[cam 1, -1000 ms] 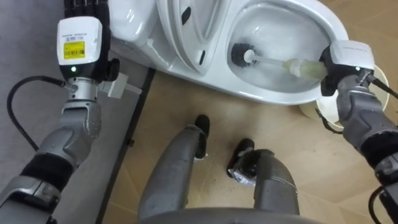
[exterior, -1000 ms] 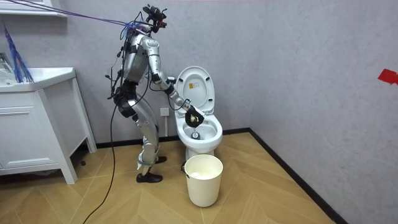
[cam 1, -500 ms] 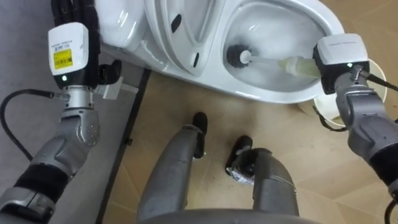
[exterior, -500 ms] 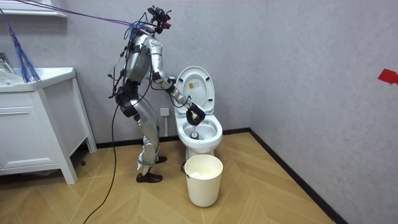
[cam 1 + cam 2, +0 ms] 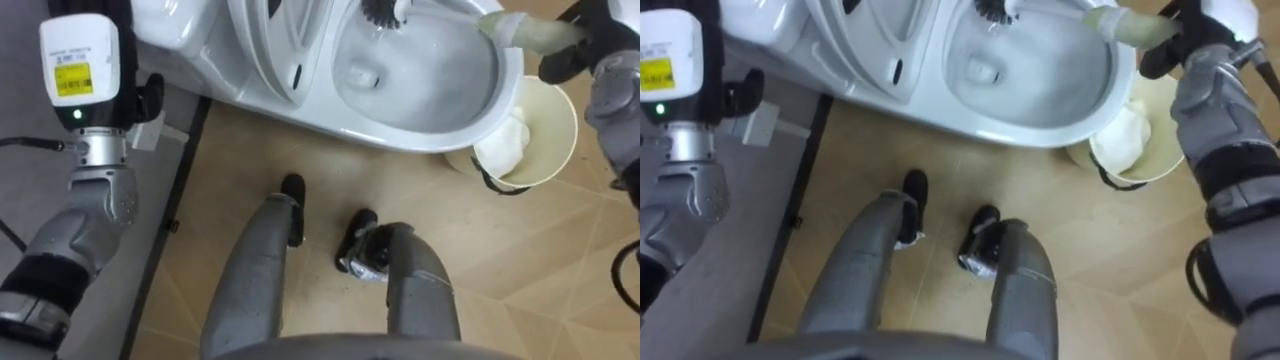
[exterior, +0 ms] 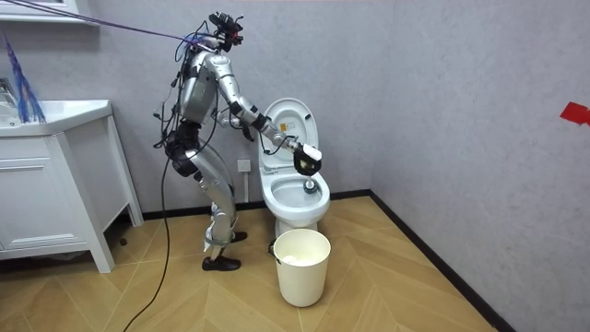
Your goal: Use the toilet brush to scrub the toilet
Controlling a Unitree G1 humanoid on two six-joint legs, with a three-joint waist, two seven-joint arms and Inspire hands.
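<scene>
The white toilet (image 5: pixel 440 135) stands open before me with its lid up, and it shows in the room view too (image 6: pixel 295 205). My right hand (image 5: pixel 570 55) is shut on the pale handle of the toilet brush (image 5: pixel 520 32). The dark brush head (image 5: pixel 385 10) sits over the far side of the bowl, above the water. In the room view this hand (image 6: pixel 305 159) hangs above the bowl. My left hand (image 5: pixel 78 60) is up beside the cistern at the left, with its fingers out of sight.
A pale waste bin (image 5: pixel 545 140) with something white inside stands on the wooden floor at the toilet's right, close under my right arm; the room view shows the bin (image 6: pixel 301 267) in front of the toilet. A white sink cabinet (image 6: pixel 55 184) stands at the room view's left.
My right arm has lifted the brush from deep in the bowl to above it. The eye view has shifted, so the toilet sits higher in the picture.
</scene>
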